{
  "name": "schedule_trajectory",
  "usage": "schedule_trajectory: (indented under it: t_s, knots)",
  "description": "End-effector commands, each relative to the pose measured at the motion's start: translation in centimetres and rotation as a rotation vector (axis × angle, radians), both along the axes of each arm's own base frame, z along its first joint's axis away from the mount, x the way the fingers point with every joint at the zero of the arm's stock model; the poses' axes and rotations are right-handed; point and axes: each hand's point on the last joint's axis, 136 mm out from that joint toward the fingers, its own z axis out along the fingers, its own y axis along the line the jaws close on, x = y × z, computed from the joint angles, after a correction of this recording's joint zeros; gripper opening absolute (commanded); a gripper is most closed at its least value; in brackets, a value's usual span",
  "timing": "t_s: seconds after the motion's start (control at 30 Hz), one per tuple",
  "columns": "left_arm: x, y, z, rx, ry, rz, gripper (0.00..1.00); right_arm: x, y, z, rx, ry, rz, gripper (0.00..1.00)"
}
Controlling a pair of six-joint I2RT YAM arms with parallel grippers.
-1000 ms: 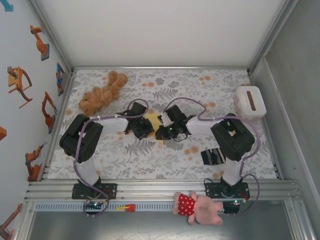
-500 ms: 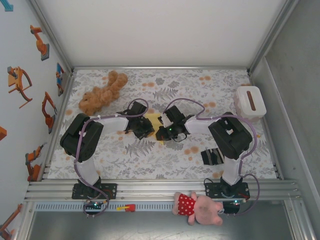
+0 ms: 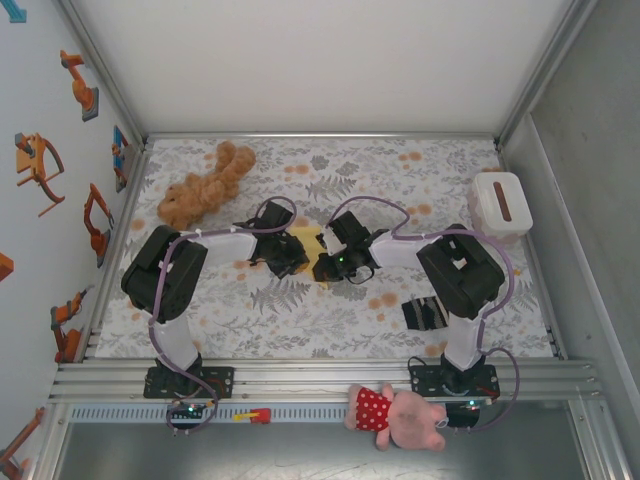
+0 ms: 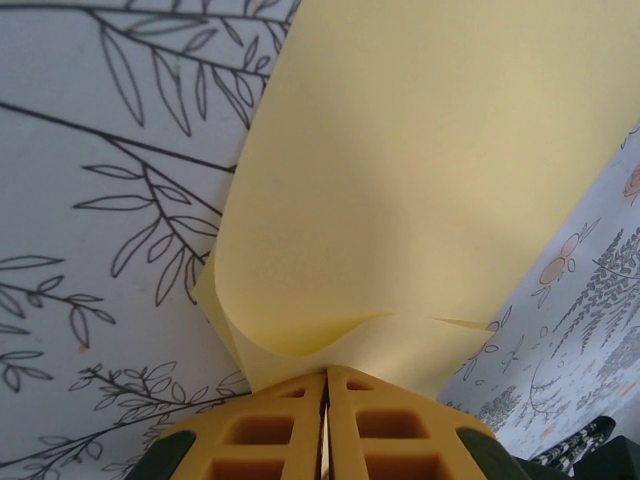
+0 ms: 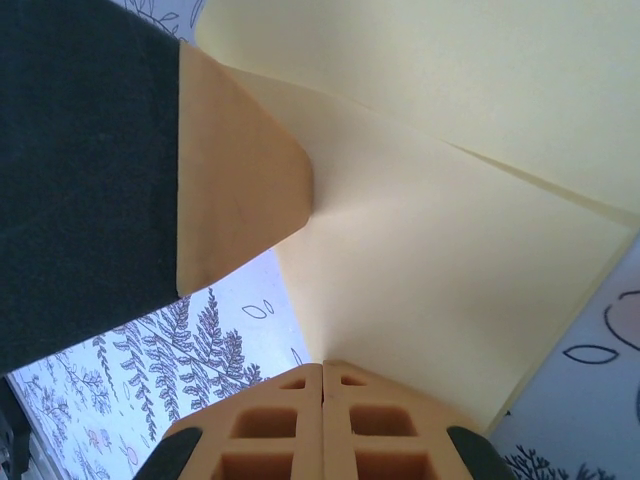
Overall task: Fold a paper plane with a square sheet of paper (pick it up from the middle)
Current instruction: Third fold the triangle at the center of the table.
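The pale-yellow sheet of paper (image 3: 306,240) lies folded in layers at the middle of the mat, between both grippers. My left gripper (image 3: 288,256) meets it from the left. In the left wrist view the paper (image 4: 420,180) curls up from the mat, and the left gripper (image 4: 326,376) is shut on its near edge, a thin strip showing between the jaws. My right gripper (image 3: 326,266) comes from the right. It is shut, its tips (image 5: 322,368) touching a folded flap of the paper (image 5: 450,280), with nothing seen between the jaws. One of the left gripper's fingers (image 5: 235,190) presses the paper just beyond.
A brown teddy (image 3: 205,188) lies at the back left. A white box with a brown slot (image 3: 500,203) stands at the right edge. A striped sock (image 3: 425,312) lies by the right arm's base. A pink plush (image 3: 400,415) sits on the front rail. Walls enclose the mat.
The left gripper has stayed in place with the paper in it. The right arm's elbow has drifted a little to the left. Both grippers stay shut.
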Motion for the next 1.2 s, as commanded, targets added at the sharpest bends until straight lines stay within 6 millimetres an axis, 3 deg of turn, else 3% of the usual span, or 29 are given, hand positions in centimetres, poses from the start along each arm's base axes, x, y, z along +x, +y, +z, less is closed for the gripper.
schedule_trajectory:
  t_s: [0.0,0.23,0.37,0.57,0.67,0.77,0.97,1.17]
  knots:
    - [-2.5,4.1,-4.9,0.192,0.129,0.04,0.09,-2.1,-1.9,-1.5,-0.086,0.056,0.023,0.0]
    - [-2.5,4.3,-5.0,0.194,0.133,0.041,0.09,-4.8,-4.3,-2.0,-0.127,0.101,0.022,0.0]
    - [-2.4,4.1,-4.8,0.186,0.129,0.033,0.09,-5.5,-5.4,-1.2,-0.133,0.088,0.011,0.0]
    - [-1.9,3.4,-4.1,0.163,0.106,0.011,0.09,-3.3,-4.4,3.0,-0.051,-0.044,-0.037,0.0]
    - [-1.5,3.0,-3.7,0.151,0.092,0.002,0.09,-2.4,-2.8,3.8,0.016,-0.045,-0.049,0.0]
    - [-1.2,2.6,-3.4,0.138,0.083,-0.006,0.1,-1.7,-1.3,3.5,0.067,-0.011,-0.052,0.0]
    - [-1.1,2.0,-2.9,0.118,0.075,-0.017,0.1,-0.2,-0.1,2.9,0.065,-0.012,-0.062,0.0]
    - [-0.7,1.5,-1.8,0.093,0.046,-0.024,0.1,-0.2,-0.6,0.7,0.004,0.021,-0.063,0.0]
